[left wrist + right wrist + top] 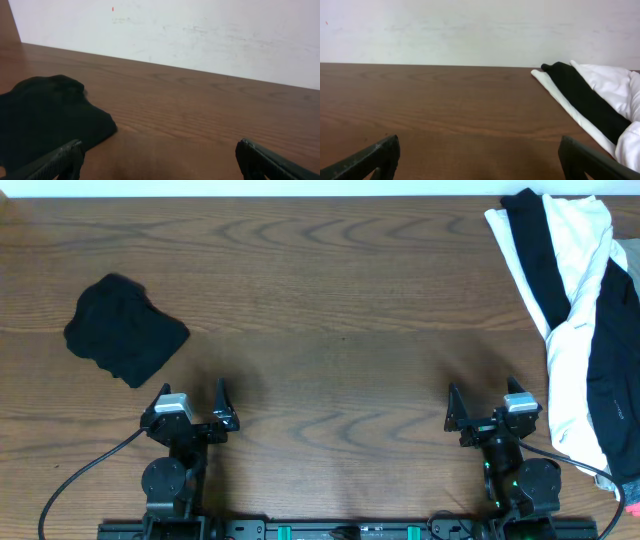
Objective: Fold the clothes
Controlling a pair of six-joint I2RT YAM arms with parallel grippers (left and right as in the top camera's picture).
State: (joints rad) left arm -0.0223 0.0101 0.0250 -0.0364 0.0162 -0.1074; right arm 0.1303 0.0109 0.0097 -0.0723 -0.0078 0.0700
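Overhead, left claw and right claw gape empty, black garment near the left, clothes pile beside the right.

In my overhead view the pile of clothes runs past the right edge. Its black and white layers cover each other, so I cannot separate the garments. A small pink thing in the lower right corner is too small to identify. The left wrist view cuts the black garment at its left edge. Of the left gripper and the right gripper, the wrist views show me only the finger ends, and the rest lies below the bottom edge.
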